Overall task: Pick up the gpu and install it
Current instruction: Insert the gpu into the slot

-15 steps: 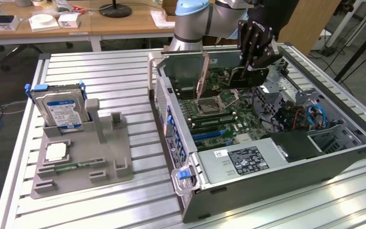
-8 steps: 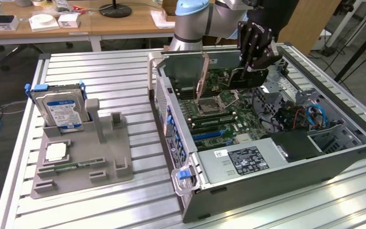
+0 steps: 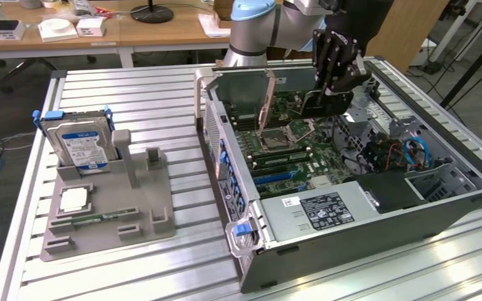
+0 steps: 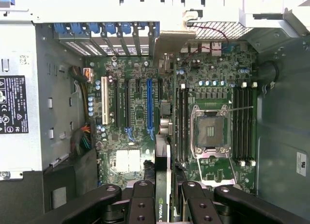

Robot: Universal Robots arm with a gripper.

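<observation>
So the gpu (image 3: 298, 106) is up in the air, hanging on edge over the far end of the open computer case (image 3: 350, 248). In the exterior view that's about 1 o'clock from the middle of the scene. The gripper (image 3: 335, 86) has it from above, jaws pinching the card's top edge with one finger on each face. From the wrist view you look straight down the gpu (image 4: 163, 170) edge-on, with the gripper (image 4: 165, 191) clamped either side of it.

Under the card is the motherboard (image 3: 287, 150). In the exterior view the empty CPU socket (image 3: 275, 139) sits at roughly 7 o'clock from the card and the power supply (image 3: 321, 210) further out at 6. In the wrist view the card's edge runs just beside the blue expansion slot (image 4: 149, 105), between it and the memory slots. I can't tell exactly which slot it's over.

Well apart, at 9 o'clock from the case, the hard drive (image 3: 78, 141) stands in a grey holder (image 3: 140, 216) on the slatted table (image 3: 140, 88).

My read: pickup is done and this is the install step, with the card looking lined up but not seated. Seating it calls for keeping the card parallel to its slot, with the bracket end at the rear openings, then a straight push down. If it's tilted it'll probably jam.
</observation>
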